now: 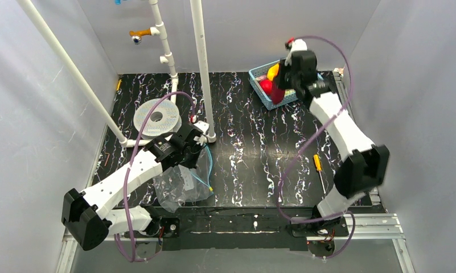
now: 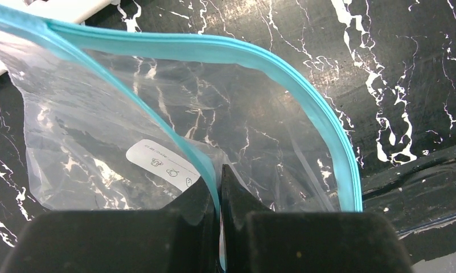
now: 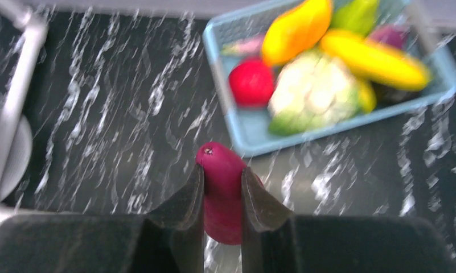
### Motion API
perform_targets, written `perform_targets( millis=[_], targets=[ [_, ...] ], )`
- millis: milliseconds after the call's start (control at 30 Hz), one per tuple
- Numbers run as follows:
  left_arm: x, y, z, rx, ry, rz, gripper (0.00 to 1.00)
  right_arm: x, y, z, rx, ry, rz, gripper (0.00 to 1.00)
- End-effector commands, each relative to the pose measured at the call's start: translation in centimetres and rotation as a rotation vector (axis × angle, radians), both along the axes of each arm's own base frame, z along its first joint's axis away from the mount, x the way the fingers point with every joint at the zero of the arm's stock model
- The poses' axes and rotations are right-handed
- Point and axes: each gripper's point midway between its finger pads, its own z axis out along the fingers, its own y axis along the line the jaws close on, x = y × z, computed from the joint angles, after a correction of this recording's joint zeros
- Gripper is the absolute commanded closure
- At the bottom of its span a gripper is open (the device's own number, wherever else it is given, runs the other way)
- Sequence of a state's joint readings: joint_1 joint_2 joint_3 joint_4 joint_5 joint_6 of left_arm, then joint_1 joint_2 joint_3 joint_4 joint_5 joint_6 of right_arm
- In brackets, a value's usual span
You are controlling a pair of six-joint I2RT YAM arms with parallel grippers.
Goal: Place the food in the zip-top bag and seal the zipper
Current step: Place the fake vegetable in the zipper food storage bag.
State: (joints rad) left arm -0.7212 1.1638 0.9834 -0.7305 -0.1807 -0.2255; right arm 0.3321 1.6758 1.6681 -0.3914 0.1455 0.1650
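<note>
Over on the right, the right gripper (image 3: 222,168) has the magenta piece (image 3: 218,156) pinched between its fingers, jaws partly closed and pressing on both sides of it; the rounded end pokes up past the fingertips; the wrist picture is smeared, but the grip is plain. The piece hangs just beside the near rim of the light-blue basket (image 3: 254,136), over the black marbled table (image 1: 242,142). The rest of the food sits in that basket at the far right of the table: the red apple (image 3: 251,82), the orange-yellow piece (image 3: 296,28), the yellow banana (image 3: 373,60), a white cauliflower-like piece (image 3: 313,91) and something green (image 3: 356,14) at the back.

Now the left side; the left gripper (image 2: 218,175) is clamped tight, fingers together on the near run of the zipper (image 2: 214,48), the blue strip passing right between them; the far run arcs away, so the mouth of the zip-top bag (image 2: 89,114) gapes open; its white label (image 2: 163,165) shows through the plastic. The bag lies near the left arm's base, well apart from the basket; a yellow-handled screwdriver (image 1: 317,163) lies by the right arm; a pale spool (image 1: 157,118) rests at far left.
</note>
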Motion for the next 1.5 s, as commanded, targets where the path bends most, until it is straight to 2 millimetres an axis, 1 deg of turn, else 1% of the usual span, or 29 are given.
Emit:
perform_targets(
  millis=[0,67,133,200,267,300,367,433,500,567,633,700,733,800,867,900,967,1133,1233,1333,1467],
  targets=[
    [0.5,0.6,0.9,-0.016,-0.074,0.004,1.0,-7.9,6.2,-2.7,0.164,0.007,0.204,0.99],
    [0.6,0.4,1.3,-0.034,-0.091,-0.001,1.0,-12.2,8.8,-4.2,0.219,0.028,0.311,0.99],
    [0.7,0.4,1.7,-0.051,-0.113,-0.002,1.0,-16.6,11.5,-4.4,0.304,0.01,0.431,0.99],
    [0.8,0.3,2.4,-0.078,-0.148,-0.005,1.0,-20.5,14.0,-3.6,0.398,-0.032,0.554,0.99],
    [0.8,0.1,2.9,-0.108,-0.177,-0.011,1.0,-23.8,15.6,-3.0,0.448,-0.04,0.635,0.99],
    [0.8,0.1,3.0,-0.12,-0.186,-0.015,1.0,-24.7,16.0,-2.9,0.458,-0.034,0.655,0.99],
    [0.8,-0.2,3.3,-0.141,-0.202,-0.023,1.0,-25.9,16.8,-2.3,0.465,-0.03,0.688,0.99],
    [0.8,-0.2,3.3,-0.145,-0.205,-0.027,1.0,-26.7,17.6,-1.2,0.478,-0.037,0.725,0.99],
    [0.8,-0.2,3.2,-0.141,-0.202,-0.032,1.0,-27.7,18.5,0.6,0.504,-0.065,0.777,0.99],
    [0.8,-0.1,3.0,-0.127,-0.2,-0.031,1.0,-29.3,19.7,3.2,0.548,-0.127,0.854,0.99],
    [0.9,0.0,3.0,-0.12,-0.2,-0.028,1.0,-30.6,20.6,5.5,0.578,-0.206,0.898,0.99],
    [0.9,0.1,3.1,-0.121,-0.202,-0.027,1.0,-31.1,21.0,7.3,0.618,-0.281,0.902,0.99],
    [0.8,0.0,3.1,-0.126,-0.202,-0.028,1.0,-31.0,21.2,8.0,0.649,-0.307,0.885,0.99],
    [0.7,-0.2,3.3,-0.145,-0.202,-0.028,1.0,-30.2,21.3,8.1,0.727,-0.297,0.818,0.99],
    [0.5,-0.4,3.5,-0.165,-0.204,-0.032,1.0,-29.7,21.8,7.6,0.788,-0.288,0.787,0.99],
    [0.5,-0.5,3.6,-0.175,-0.206,-0.034,1.0,-29.6,22.1,7.2,0.802,-0.282,0.786,0.99],
    [0.4,-0.6,3.9,-0.192,-0.21,-0.033,1.0,-29.3,22.8,5.7,0.791,-0.268,0.787,0.99],
    [0.3,-0.8,4.7,-0.236,-0.239,-0.033,1.0,-28.1,23.6,2.3,0.735,-0.234,0.746,0.99],
    [0.4,-0.3,5.2,-0.235,-0.271,-0.018,1.0,-28.3,24.1,0.4,0.697,-0.184,0.756,0.99],
    [0.4,0.0,5.5,-0.234,-0.29,-0.008,1.0,-28.6,24.0,-1.7,0.644,-0.136,0.756,0.99],
    [0.4,0.2,5.9,-0.241,-0.31,-0.004,1.0,-29.6,24.3,-4.3,0.584,-0.02,0.787,0.99]
  ],
)
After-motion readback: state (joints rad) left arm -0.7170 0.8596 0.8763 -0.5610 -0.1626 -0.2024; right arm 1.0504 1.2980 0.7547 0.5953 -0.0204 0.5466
